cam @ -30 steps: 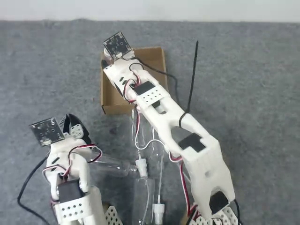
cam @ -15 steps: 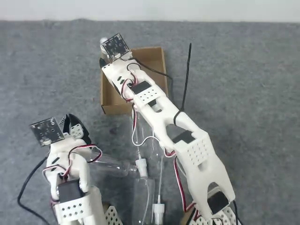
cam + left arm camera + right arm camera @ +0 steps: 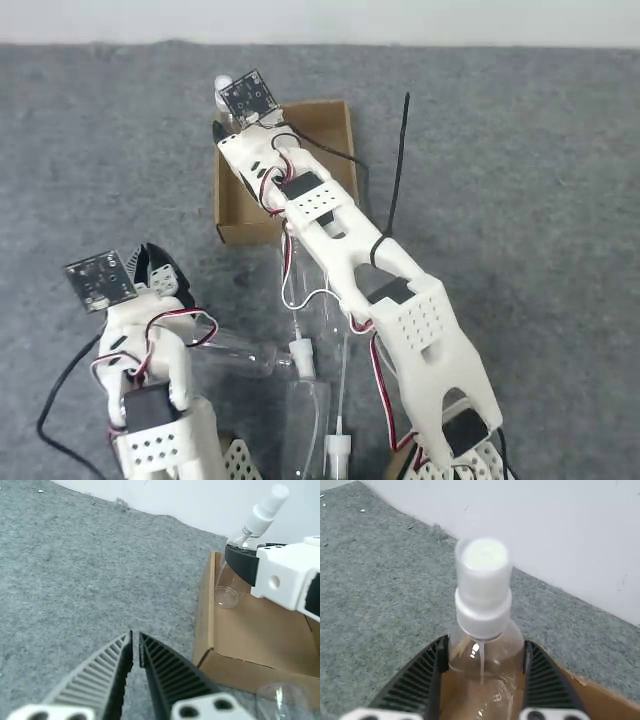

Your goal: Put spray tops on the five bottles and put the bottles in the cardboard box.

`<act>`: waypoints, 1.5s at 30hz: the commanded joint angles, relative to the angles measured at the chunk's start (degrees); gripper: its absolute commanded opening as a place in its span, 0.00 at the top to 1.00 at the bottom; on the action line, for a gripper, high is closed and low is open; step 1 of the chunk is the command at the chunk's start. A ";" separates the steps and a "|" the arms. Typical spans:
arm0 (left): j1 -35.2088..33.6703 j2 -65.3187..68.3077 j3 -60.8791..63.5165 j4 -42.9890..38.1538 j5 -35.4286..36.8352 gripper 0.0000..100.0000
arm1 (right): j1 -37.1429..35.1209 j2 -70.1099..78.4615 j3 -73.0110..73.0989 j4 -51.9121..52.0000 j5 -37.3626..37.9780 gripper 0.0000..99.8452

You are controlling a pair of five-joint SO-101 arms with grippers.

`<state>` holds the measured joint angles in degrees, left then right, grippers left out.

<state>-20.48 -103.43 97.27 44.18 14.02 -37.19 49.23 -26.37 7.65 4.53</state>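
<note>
Over on the grey mat [image 3: 520, 180], your cardboard box [image 3: 235, 215] is half hidden under the right arm [image 3: 350, 260] from above. Your right gripper [image 3: 482, 652] is clamped around a clear bottle [image 3: 482, 667] with its spray top [image 3: 482, 580] on. The bottle is tilted at the box's far corner, and you can't tell if its base touches the floor. Loose bottles [image 3: 240, 355] lie between the arm bases, one cut off at the edge. Your left gripper [image 3: 134, 647] is closed on nothing, near the box.
</note>
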 commanded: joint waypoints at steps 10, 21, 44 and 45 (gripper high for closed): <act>0.18 -0.97 -0.75 0.18 -0.44 0.99 | 1.63 0.13 -1.05 0.40 -0.35 0.81; 0.18 -0.97 -0.75 0.18 -0.44 0.99 | 1.54 -0.13 -1.23 2.33 0.00 0.79; 0.18 -0.97 -0.75 0.18 -0.44 0.99 | 1.98 -8.04 -1.05 18.33 -0.35 0.79; 0.18 -0.97 -0.75 0.18 -0.44 0.99 | 2.15 -8.66 -1.05 20.09 -0.35 0.79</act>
<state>-20.48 -103.43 97.27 44.18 14.02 -36.48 47.30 -26.02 23.82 4.62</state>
